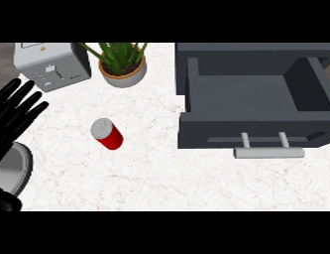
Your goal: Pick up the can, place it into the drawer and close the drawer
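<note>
A red can (pixel 108 134) with a silver top stands upright on the white marble counter, left of centre. To its right stands a dark grey drawer (pixel 255 96) pulled open, its inside bare, with a silver handle (pixel 269 152) on its front. My left hand (pixel 8 115) shows at the left edge, open with fingers straight and pointing up, well to the left of the can and not touching it. My right hand does not show in the head view.
A silver toaster (pixel 50 66) stands at the back left. Beside it is a potted green plant (pixel 123 64). A round metal plate or lid (pixel 10 168) lies at the left edge, partly under my left forearm.
</note>
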`<state>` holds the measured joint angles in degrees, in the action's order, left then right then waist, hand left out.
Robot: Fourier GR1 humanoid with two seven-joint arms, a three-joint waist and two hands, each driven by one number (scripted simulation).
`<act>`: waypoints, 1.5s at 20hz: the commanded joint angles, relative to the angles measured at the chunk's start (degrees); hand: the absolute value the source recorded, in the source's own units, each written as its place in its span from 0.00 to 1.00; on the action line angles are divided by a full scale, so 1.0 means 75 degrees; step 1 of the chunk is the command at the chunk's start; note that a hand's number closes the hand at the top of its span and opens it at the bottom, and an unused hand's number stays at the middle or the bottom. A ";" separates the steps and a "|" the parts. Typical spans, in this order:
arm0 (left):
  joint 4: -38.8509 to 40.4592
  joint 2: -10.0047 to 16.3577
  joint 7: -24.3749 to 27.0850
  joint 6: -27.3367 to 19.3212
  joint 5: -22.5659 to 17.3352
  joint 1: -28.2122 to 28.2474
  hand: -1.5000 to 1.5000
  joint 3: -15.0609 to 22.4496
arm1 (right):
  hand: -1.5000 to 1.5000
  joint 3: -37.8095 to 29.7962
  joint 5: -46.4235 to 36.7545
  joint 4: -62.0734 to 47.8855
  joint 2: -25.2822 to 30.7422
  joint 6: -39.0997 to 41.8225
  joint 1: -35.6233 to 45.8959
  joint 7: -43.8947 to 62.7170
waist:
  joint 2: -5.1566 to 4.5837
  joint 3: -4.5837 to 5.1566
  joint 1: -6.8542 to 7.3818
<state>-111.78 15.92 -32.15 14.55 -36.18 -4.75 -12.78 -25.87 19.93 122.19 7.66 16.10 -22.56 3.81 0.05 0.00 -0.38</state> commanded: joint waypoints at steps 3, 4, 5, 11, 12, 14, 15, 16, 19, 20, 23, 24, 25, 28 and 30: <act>-0.0011 -0.0499 -0.0050 -0.0406 0.0527 -0.0048 0.00 0.0495 | 0.00 -0.0433 0.0111 -0.0186 -0.0130 0.0285 0.0091 -0.0009 | 0.0000 -0.0001 0.0023; 0.1133 -0.0411 0.0500 -0.0055 0.0653 -0.0572 0.00 0.0321 | 0.00 -0.0442 0.0357 0.0304 0.0120 -0.0018 0.0264 0.0766 | -0.0010 0.0003 -0.0005; 0.1504 -0.0471 0.0687 0.0113 0.0712 -0.0550 0.00 0.0359 | 0.00 -0.0104 -0.0177 0.0012 -0.0302 0.0148 0.0176 0.0169 | -0.0012 0.0002 -0.0004; 0.1812 -0.0886 0.1226 -0.0173 0.1671 -0.0545 0.00 0.0842 | 0.00 -0.0514 0.0086 0.0559 -0.0569 0.0717 -0.0446 0.0188 | -0.0004 0.0001 -0.0013; 0.2171 -0.1039 0.1307 -0.0438 0.1878 -0.1011 0.00 0.0954 | 0.00 -0.0477 0.0148 0.0471 -0.0640 0.0893 -0.0547 0.0127 | -0.0006 0.0001 -0.0034; 0.2331 -0.1094 0.1508 -0.0246 0.2263 -0.0835 0.00 0.1276 | 0.00 -0.0811 0.0183 0.0263 -0.0313 0.0738 -0.0173 0.0293 | -0.0009 0.0001 -0.0017; 0.2211 -0.1029 0.1506 -0.0117 0.2032 -0.0409 0.00 0.1072 | 0.00 -0.0542 0.0002 0.0495 -0.0719 0.0819 -0.0319 0.0257 | -0.0003 0.0001 0.0007; 0.2658 -0.1201 0.1865 -0.0368 0.2427 -0.0935 0.00 0.1167 | 0.00 -0.1337 0.0983 -0.0056 0.0041 0.0986 -0.0079 0.0399 | -0.0007 0.0000 -0.0024; 0.3306 -0.1100 0.2620 0.0011 0.2615 -0.0715 0.00 0.1025 | 0.00 -0.0939 0.0276 0.0371 -0.0765 0.1263 -0.0545 -0.0066 | -0.0005 0.0001 -0.0021; 0.3692 -0.0984 0.2430 0.0161 0.2267 -0.1133 0.00 0.0832 | 0.00 -0.1063 0.0266 0.0075 -0.0437 0.0973 0.0079 0.0247 | -0.0009 0.0001 0.0000; 0.3224 -0.1322 0.2611 -0.0254 0.2769 -0.0378 0.00 0.1159 | 0.00 -0.1487 0.0941 -0.0215 0.0126 0.1075 0.0328 0.0662 | -0.0003 0.0000 0.0033; 0.3375 -0.1013 0.2813 0.0090 0.2723 -0.0408 0.00 0.0974 | 0.00 -0.1014 0.0085 0.0069 -0.0903 0.1493 -0.0366 -0.0095 | -0.0002 0.0000 0.0011; 0.4967 -0.0982 0.3414 0.0167 0.2804 -0.1246 0.00 0.0661 | 0.00 -0.0936 0.0075 0.0504 -0.0672 0.0980 -0.0012 0.0460 | -0.0024 0.0005 -0.0035; 0.4574 -0.1128 0.3724 -0.0158 0.3221 -0.0691 0.00 0.0824 | 0.00 -0.0801 0.0026 0.0654 -0.0982 0.1074 -0.0110 0.0566 | -0.0011 0.0003 0.0004; 0.5041 -0.1282 0.4026 -0.0218 0.3229 -0.0852 0.00 0.0792 | 0.00 -0.1252 0.0517 0.0571 -0.0764 0.1459 -0.0339 0.0615 | -0.0007 0.0002 -0.0011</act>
<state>-78.53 7.05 -5.95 13.61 -13.38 -10.65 -6.20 -35.22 23.65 124.38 3.40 25.71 -23.67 7.05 -0.01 0.01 -0.44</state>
